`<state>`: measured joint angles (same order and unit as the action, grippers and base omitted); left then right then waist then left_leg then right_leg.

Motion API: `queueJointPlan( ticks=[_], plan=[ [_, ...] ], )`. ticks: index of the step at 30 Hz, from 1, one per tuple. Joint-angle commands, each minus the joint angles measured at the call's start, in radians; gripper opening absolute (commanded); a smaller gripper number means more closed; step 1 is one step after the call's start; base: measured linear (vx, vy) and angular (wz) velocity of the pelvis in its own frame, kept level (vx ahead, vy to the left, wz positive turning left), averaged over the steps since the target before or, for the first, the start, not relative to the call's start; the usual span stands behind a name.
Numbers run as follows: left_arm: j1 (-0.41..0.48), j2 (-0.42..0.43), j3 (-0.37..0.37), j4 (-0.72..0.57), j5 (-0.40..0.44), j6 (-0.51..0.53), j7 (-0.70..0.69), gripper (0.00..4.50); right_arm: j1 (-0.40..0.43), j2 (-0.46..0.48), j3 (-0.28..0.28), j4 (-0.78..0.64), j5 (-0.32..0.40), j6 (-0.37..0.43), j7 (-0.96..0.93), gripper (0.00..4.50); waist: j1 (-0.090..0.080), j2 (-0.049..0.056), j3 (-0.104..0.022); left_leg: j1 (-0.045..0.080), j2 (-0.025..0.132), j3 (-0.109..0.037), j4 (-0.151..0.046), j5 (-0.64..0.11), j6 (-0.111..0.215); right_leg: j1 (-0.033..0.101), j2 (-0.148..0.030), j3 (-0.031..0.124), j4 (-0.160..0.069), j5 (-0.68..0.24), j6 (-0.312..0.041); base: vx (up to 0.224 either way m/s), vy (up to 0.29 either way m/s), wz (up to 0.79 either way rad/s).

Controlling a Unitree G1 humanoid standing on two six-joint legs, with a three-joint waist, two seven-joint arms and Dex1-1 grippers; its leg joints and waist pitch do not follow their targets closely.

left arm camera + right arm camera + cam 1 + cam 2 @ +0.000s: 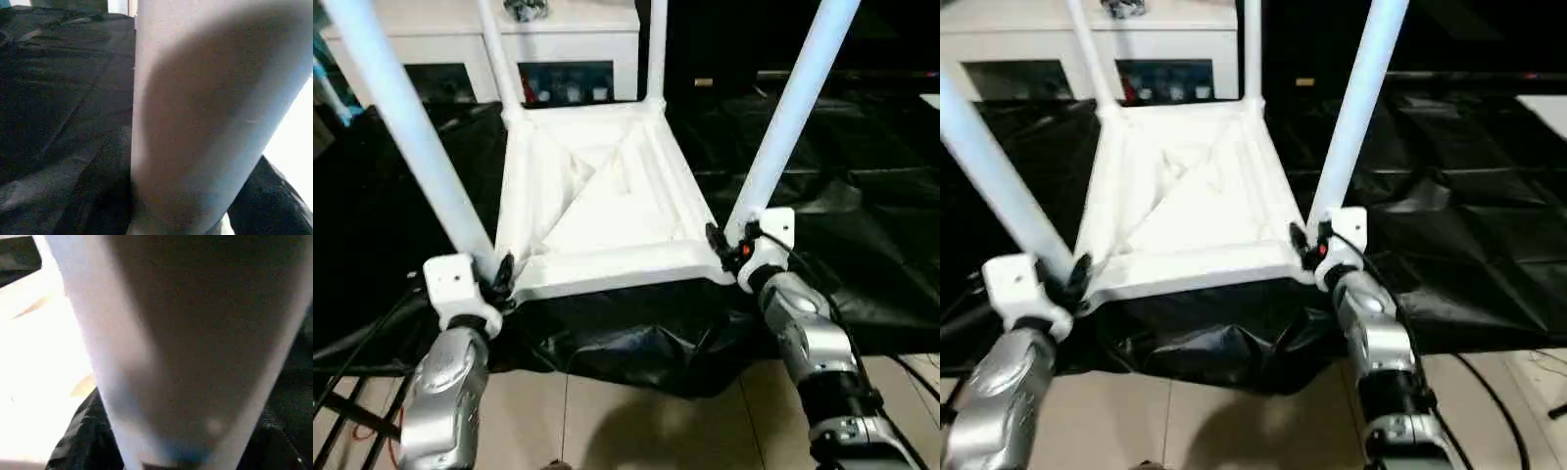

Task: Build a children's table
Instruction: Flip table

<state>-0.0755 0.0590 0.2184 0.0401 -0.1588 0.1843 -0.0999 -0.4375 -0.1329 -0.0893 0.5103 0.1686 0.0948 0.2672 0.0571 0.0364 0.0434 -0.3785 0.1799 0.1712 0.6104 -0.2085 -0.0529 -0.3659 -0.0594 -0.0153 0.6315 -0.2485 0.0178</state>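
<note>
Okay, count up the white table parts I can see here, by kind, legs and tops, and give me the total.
Legs: 4, near left, near right, far left, far right
Tops: 1, upside down on the black cloth
Total: 5

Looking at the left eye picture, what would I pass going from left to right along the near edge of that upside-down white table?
Left gripper → near left leg → table top's near edge → near right leg → right gripper.
</note>
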Motion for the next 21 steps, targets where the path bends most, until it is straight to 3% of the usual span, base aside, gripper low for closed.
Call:
queueJointPlan(
  ticks=[1, 2, 3, 4, 5, 6, 7, 9, 10, 11, 12, 13, 14, 16, 17, 19, 21],
  plan=[
    [-0.029, -0.022, 0.016, 0.027, -0.088, 0.008, -0.022, 2.21, 0.022, 0.003, -0.026, -0.034, 0.017, 0.013, -0.03, 2.05, 0.0, -0.007, -0.055, 0.016, 0.041, -0.01, -0.07, -0.091, 0.027, 0.027, -0.064, 0.034, -0.071, 0.074, -0.223, 0.0, 0.0, 0.0],
    [-0.035, -0.02, 0.014, 0.019, -0.096, 0.015, -0.032, 2.21, 0.03, -0.002, -0.016, -0.05, 0.006, 0.015, -0.029, 2.02, 0.004, -0.017, -0.057, 0.014, 0.043, -0.011, -0.069, -0.073, 0.035, 0.03, -0.064, 0.034, -0.066, 0.086, -0.216, 0.0, 0.0, 0.0],
    [-0.039, -0.018, 0.012, 0.013, -0.102, 0.023, -0.037, 2.21, 0.035, -0.005, -0.01, -0.059, -0.004, 0.016, -0.029, 2.02, 0.005, -0.012, -0.059, 0.015, 0.044, -0.012, -0.068, -0.061, 0.041, 0.028, -0.064, 0.033, -0.065, 0.098, -0.215, 0.0, 0.0, 0.0],
    [-0.049, -0.002, -0.005, 0.02, -0.08, 0.004, -0.055, 2.21, 0.051, 0.002, -0.012, -0.082, 0.006, 0.009, -0.018, 2.36, 0.001, -0.044, -0.058, 0.011, 0.044, -0.007, -0.069, -0.05, 0.054, 0.029, -0.06, 0.031, -0.067, 0.113, -0.213, 0.0, 0.0, 0.0],
    [-0.052, 0.006, -0.015, 0.024, -0.066, -0.003, -0.061, 2.21, 0.059, 0.006, -0.015, -0.091, 0.012, 0.003, -0.013, 2.56, 0.015, -0.025, -0.06, 0.018, 0.044, -0.008, -0.067, -0.046, 0.064, 0.021, -0.063, 0.033, -0.063, 0.111, -0.207, 0.0, 0.0, 0.0],
    [-0.054, 0.025, -0.039, 0.026, -0.032, -0.008, -0.07, 2.21, 0.073, 0.011, -0.024, -0.112, 0.029, -0.001, -0.003, 2.69, 0.015, -0.015, -0.06, 0.02, 0.045, -0.008, -0.066, -0.05, 0.067, 0.015, -0.063, 0.034, -0.064, 0.111, -0.207, 0.0, 0.0, 0.0],
    [-0.054, 0.041, -0.071, 0.012, 0.013, -0.004, -0.071, 2.21, 0.091, 0.007, -0.032, -0.146, 0.051, 0.004, 0.018, 2.71, 0.015, -0.011, -0.062, 0.013, 0.047, -0.013, -0.069, -0.041, 0.064, 0.021, -0.061, 0.031, -0.06, 0.135, -0.2, 0.0, 0.0, 0.0],
    [-0.062, 0.039, -0.072, 0.007, 0.013, -0.001, -0.069, 2.21, 0.094, 0.004, -0.039, -0.163, 0.058, 0.0, 0.019, 2.78, 0.018, -0.016, -0.062, 0.012, 0.047, -0.014, -0.07, -0.036, 0.06, 0.022, -0.059, 0.03, -0.056, 0.181, -0.192, 0.0, 0.0, 0.0],
    [-0.069, 0.036, -0.07, 0.007, 0.011, -0.001, -0.067, 2.18, 0.097, 0.003, -0.045, -0.173, 0.061, -0.008, 0.014, 3.03, 0.021, -0.019, -0.064, 0.013, 0.046, -0.012, -0.067, -0.035, 0.056, 0.022, -0.06, 0.029, -0.057, 0.196, -0.195, 0.0, 0.0, 0.0],
    [-0.071, 0.036, -0.069, 0.012, 0.014, -0.004, -0.068, 2.18, 0.101, 0.003, -0.05, -0.178, 0.06, -0.019, 0.007, 3.03, 0.022, -0.015, -0.065, 0.012, 0.045, -0.013, -0.067, -0.028, 0.055, 0.022, -0.06, 0.029, -0.054, 0.207, -0.196, 0.0, 0.0, 0.0],
    [-0.071, 0.036, -0.069, 0.012, 0.014, -0.004, -0.068, 2.14, 0.101, 0.003, -0.05, -0.178, 0.06, -0.019, 0.007, 3.16, 0.024, -0.018, -0.065, 0.011, 0.045, -0.011, -0.065, -0.026, 0.055, 0.02, -0.059, 0.029, -0.054, 0.219, -0.194, 0.0, 0.0, 0.0],
    [-0.067, 0.039, -0.072, 0.027, 0.02, -0.007, -0.067, 2.13, 0.117, 0.01, -0.066, -0.197, 0.068, -0.039, -0.005, 3.2, 0.023, -0.007, -0.063, 0.012, 0.044, -0.01, -0.067, -0.054, 0.047, 0.015, -0.059, 0.03, -0.059, 0.198, -0.194, 0.0, 0.0, 0.0],
    [-0.066, 0.039, -0.075, 0.032, 0.022, -0.006, -0.067, 2.13, 0.128, 0.014, -0.077, -0.222, 0.076, -0.045, -0.013, 3.26, 0.026, -0.016, -0.062, 0.012, 0.045, -0.01, -0.07, -0.073, 0.04, 0.017, -0.06, 0.031, -0.061, 0.177, -0.188, 0.0, 0.0, 0.0],
    [-0.067, 0.041, -0.08, 0.037, 0.023, -0.007, -0.065, 2.13, 0.14, 0.018, -0.086, -0.252, 0.086, -0.047, -0.019, 3.47, 0.024, -0.015, -0.061, 0.009, 0.045, -0.012, -0.073, -0.09, 0.031, 0.019, -0.06, 0.03, -0.063, 0.149, -0.182, 0.0, 0.0, 0.0],
    [-0.068, 0.041, -0.082, 0.039, 0.025, -0.008, -0.062, 2.13, 0.15, 0.019, -0.093, -0.275, 0.093, -0.05, -0.022, 3.56, 0.021, -0.022, -0.059, 0.009, 0.045, -0.011, -0.075, -0.095, 0.031, 0.019, -0.059, 0.03, -0.065, 0.138, -0.179, 0.0, 0.0, 0.0],
    [-0.076, 0.029, -0.077, 0.054, 0.018, -0.007, -0.057, 2.13, 0.192, 0.017, -0.106, -0.374, 0.13, -0.064, 0.005, 3.7, 0.024, -0.023, -0.057, 0.013, 0.048, -0.01, -0.077, -0.129, 0.032, 0.014, -0.062, 0.034, -0.071, 0.081, -0.165, 0.0, 0.0, 0.0],
    [-0.085, 0.022, -0.067, 0.071, 0.012, 0.001, -0.049, 2.13, 0.235, 0.0, -0.133, -0.457, 0.136, -0.076, -0.004, 3.79, 0.02, -0.026, -0.055, 0.01, 0.047, -0.011, -0.079, -0.135, 0.027, 0.014, -0.061, 0.032, -0.074, 0.05, -0.155, 0.0, 0.0, 0.0]
  ],
)
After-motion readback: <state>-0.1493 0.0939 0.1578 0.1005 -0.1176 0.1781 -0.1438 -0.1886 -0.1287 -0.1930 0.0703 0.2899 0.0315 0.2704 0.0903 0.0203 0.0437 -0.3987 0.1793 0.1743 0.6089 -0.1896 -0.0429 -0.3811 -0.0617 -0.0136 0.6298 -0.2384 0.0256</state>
